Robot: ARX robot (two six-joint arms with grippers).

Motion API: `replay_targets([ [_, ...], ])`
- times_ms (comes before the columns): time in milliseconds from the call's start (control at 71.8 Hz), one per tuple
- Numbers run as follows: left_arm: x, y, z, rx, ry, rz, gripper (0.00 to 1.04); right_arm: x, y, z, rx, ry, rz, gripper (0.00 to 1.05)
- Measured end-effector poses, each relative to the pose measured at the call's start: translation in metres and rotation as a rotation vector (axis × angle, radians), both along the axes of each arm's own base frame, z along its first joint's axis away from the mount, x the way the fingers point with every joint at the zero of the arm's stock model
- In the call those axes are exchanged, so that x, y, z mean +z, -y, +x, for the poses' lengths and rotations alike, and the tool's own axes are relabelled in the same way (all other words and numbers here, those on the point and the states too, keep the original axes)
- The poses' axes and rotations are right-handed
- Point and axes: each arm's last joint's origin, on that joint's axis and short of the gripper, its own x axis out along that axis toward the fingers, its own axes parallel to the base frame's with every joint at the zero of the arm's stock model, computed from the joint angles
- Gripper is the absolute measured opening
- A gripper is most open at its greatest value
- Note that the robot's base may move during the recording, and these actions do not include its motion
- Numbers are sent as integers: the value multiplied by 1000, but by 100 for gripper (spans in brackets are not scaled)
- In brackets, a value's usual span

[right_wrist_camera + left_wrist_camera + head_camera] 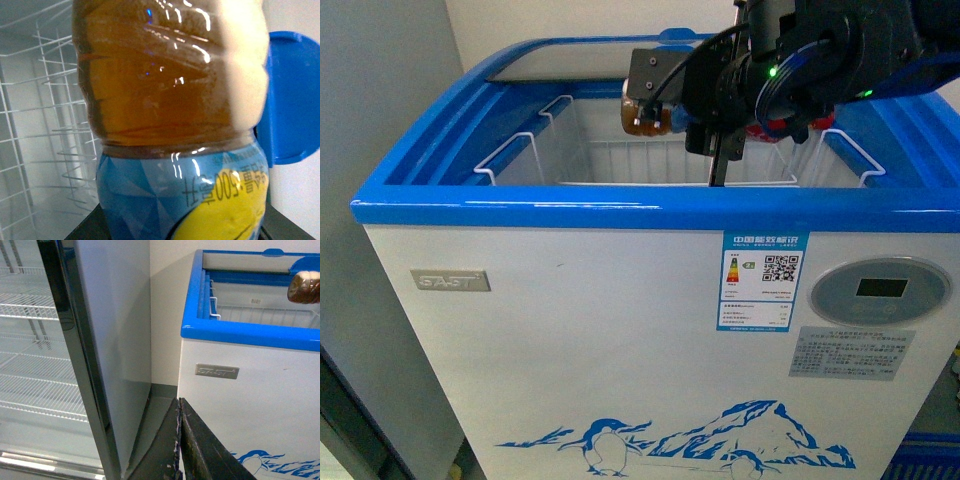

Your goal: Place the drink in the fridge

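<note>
The fridge (pixel 620 210) is a white chest cooler with a blue rim and a penguin print, its top standing open. My right gripper (pixel 705 120) is shut on the drink bottle (pixel 645 112), holding it sideways over the opening above the white wire baskets (pixel 620 160). In the right wrist view the bottle (pixel 170 100) fills the frame: amber liquid, blue and yellow label. My left gripper (pixel 179 440) is shut and empty, low beside the fridge's (pixel 240 332) front corner. From there the bottle's amber end (pixel 304 287) shows over the rim.
A tall black-framed glass-door cabinet (pixel 65 340) stands left of the fridge, with a narrow floor gap between them. The slid-back glass lid (pixel 560 62) covers the fridge's rear. Wire basket walls (pixel 45 125) lie close beside the bottle.
</note>
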Motion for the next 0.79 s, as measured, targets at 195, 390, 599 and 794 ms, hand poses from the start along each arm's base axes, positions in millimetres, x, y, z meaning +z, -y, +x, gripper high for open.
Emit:
replay_targets([
  [195,0,0,-1,0,4,0,3,-14,2,24,-21,15,-10,39],
  [390,0,0,-1,0,3,0,3,-31,0,28,-15,-52,-17,39],
  [599,0,0,-1,0,3,0,3,-65,-5,29,-18,-118,-19,39],
  [794,0,0,-1,0,3,0,3,-70,-8,30,-36,-160,35,39],
])
